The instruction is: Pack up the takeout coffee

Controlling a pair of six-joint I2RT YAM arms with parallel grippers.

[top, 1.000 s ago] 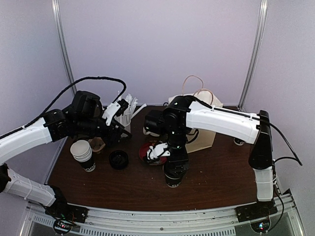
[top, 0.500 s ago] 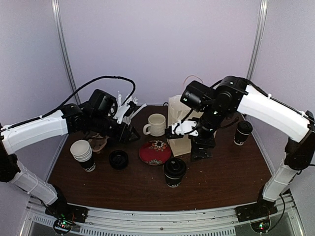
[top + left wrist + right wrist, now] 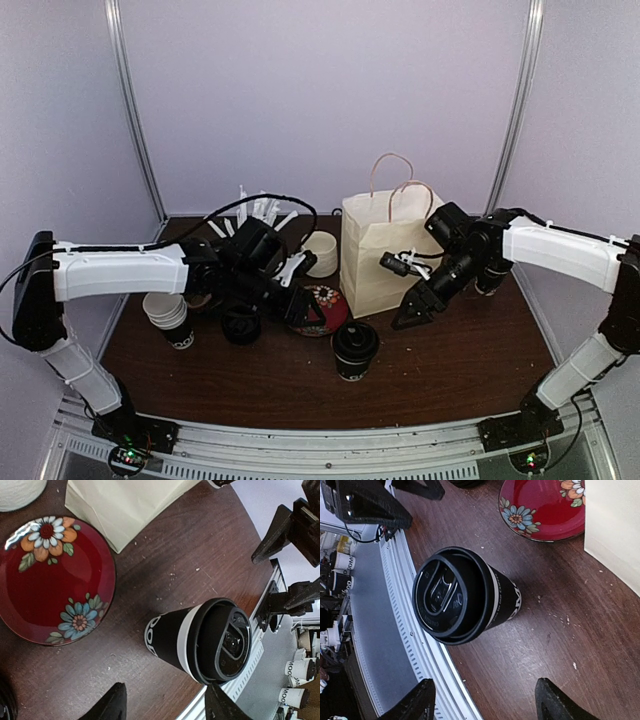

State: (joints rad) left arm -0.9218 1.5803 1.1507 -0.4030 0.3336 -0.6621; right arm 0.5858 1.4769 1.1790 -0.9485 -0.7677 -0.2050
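Two end effectors, one lidded cup between them.

Top view:
- Black paper cup (image 3: 355, 350) with black plastic lid and white lettering: upright on the dark brown wooden bench (image 3: 450, 370), near its front edge, just in front of the red floral ceramic plate (image 3: 322, 310).
- Cream paper bag (image 3: 378, 255) with looped handles: upright behind the plate.
- Left end effector (image 3: 300, 308): at the plate's left rim.
- Right end effector (image 3: 405, 318): beside the bag's front.
- Both end effectors are apart from the cup.

Left wrist view:
- Left end effector (image 3: 165, 707): fingers spread, nothing between them.
- Black paper cup (image 3: 200, 640): just ahead, untouched.
- Plate (image 3: 50, 580) and bag (image 3: 125, 505): beyond the cup.

Right wrist view:
- Right end effector (image 3: 485, 705): fingers spread, empty.
- Black paper cup (image 3: 465, 595): ahead, standing clear.
- Plate (image 3: 545, 505) and bag (image 3: 615, 525): upper right.
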